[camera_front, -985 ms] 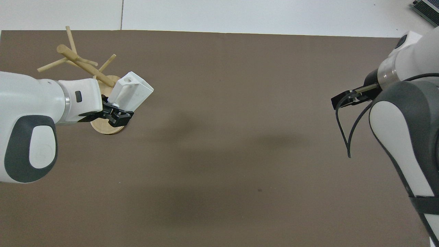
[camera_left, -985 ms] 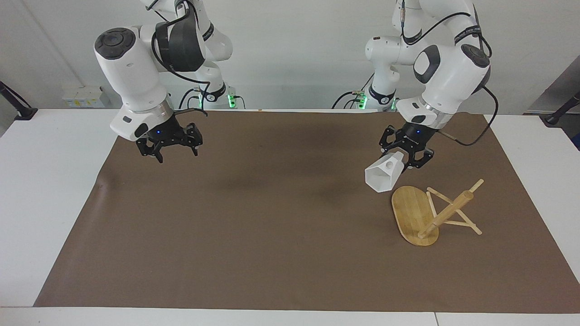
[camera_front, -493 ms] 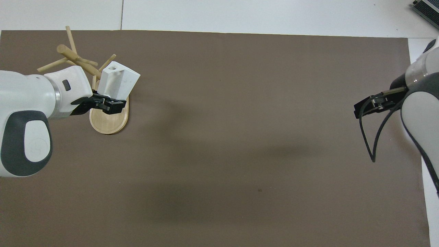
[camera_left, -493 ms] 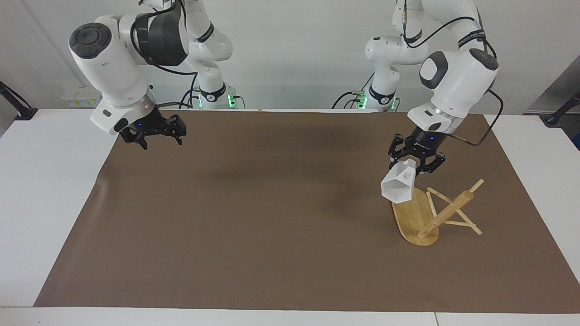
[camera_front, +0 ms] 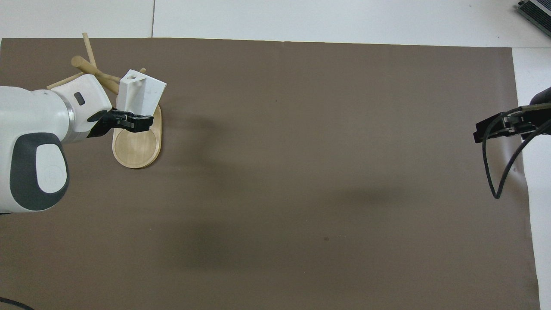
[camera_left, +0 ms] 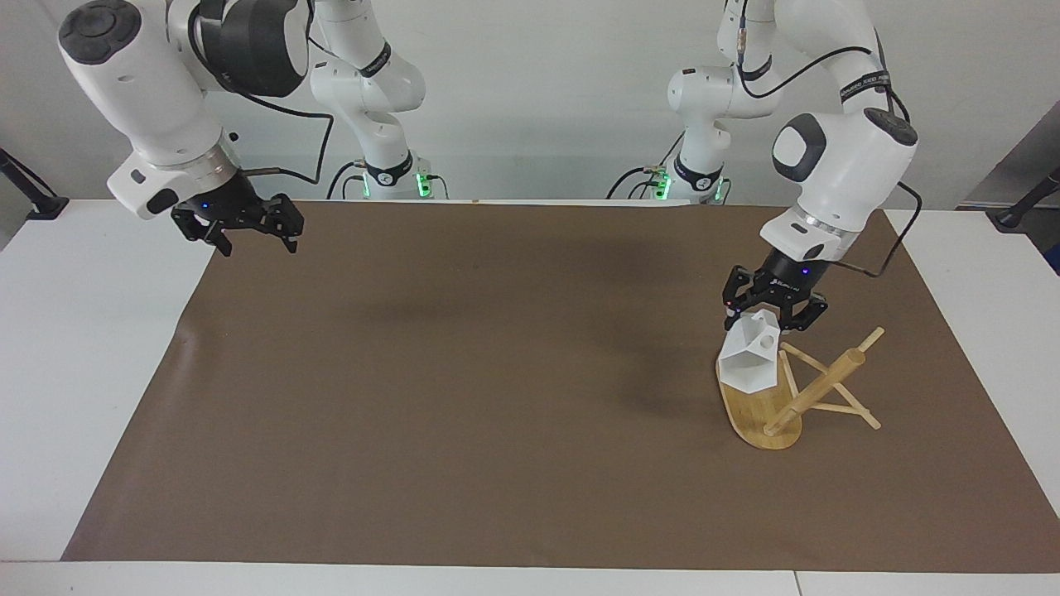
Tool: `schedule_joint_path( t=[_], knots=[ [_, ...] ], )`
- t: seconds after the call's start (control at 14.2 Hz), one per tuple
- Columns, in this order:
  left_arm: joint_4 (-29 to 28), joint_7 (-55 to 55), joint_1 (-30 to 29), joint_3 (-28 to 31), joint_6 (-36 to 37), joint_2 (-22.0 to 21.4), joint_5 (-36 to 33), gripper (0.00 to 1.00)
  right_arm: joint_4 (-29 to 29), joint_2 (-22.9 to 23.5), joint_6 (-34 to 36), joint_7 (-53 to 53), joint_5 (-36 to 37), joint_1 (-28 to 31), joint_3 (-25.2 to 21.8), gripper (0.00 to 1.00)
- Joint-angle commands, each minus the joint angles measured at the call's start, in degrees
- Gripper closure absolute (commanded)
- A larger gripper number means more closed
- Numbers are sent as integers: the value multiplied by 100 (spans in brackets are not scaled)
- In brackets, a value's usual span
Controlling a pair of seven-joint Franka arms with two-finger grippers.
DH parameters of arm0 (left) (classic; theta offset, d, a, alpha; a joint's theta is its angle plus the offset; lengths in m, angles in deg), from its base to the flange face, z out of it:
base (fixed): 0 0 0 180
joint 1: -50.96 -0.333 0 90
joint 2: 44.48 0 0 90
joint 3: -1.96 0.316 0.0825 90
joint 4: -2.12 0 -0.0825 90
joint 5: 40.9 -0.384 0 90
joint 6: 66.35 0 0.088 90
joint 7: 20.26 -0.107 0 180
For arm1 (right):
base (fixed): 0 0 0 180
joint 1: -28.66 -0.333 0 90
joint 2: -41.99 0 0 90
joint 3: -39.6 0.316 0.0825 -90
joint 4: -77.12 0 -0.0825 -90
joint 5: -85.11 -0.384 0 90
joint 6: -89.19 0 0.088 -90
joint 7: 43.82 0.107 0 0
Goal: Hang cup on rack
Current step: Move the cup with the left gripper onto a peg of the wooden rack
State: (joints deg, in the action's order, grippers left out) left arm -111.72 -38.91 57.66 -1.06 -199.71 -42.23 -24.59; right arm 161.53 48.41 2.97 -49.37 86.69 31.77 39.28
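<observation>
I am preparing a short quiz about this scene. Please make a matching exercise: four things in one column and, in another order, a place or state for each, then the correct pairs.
Things:
1. cup
2. rack
3. left gripper
4. right gripper

Places or states:
A. waits over the mat's edge, holding nothing
B. shut on the cup, over the rack
C. held in the air above the oval base
D. stands on the mat at the left arm's end

Pairs: 1-C, 2-D, 3-B, 4-A

One cup (camera_left: 748, 362), one rack (camera_left: 791, 387)

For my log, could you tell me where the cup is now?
The cup is in the left claw, over the rack, at the left arm's end of the table.
</observation>
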Motion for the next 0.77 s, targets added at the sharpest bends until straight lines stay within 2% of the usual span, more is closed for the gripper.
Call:
schedule_joint_path(
  t=[0.0,0.14,0.35,0.49,0.7],
  knots=[
    [-41,230,-133,-50,-181,39,-41,100,67,-245,70,159,26,102,50,0],
    [-33,257,-195,-50,-182,109,47,100,76,-359,70,168,26,111,15,0],
    [-33,379,-248,-41,-164,135,556,100,180,-447,61,176,26,102,-125,0],
    [-33,799,-248,-50,-155,136,698,100,444,-570,-70,177,26,111,-135,0],
    [-33,1178,-257,-41,-164,144,943,100,436,-588,-71,177,26,111,-143,0]
  ],
)
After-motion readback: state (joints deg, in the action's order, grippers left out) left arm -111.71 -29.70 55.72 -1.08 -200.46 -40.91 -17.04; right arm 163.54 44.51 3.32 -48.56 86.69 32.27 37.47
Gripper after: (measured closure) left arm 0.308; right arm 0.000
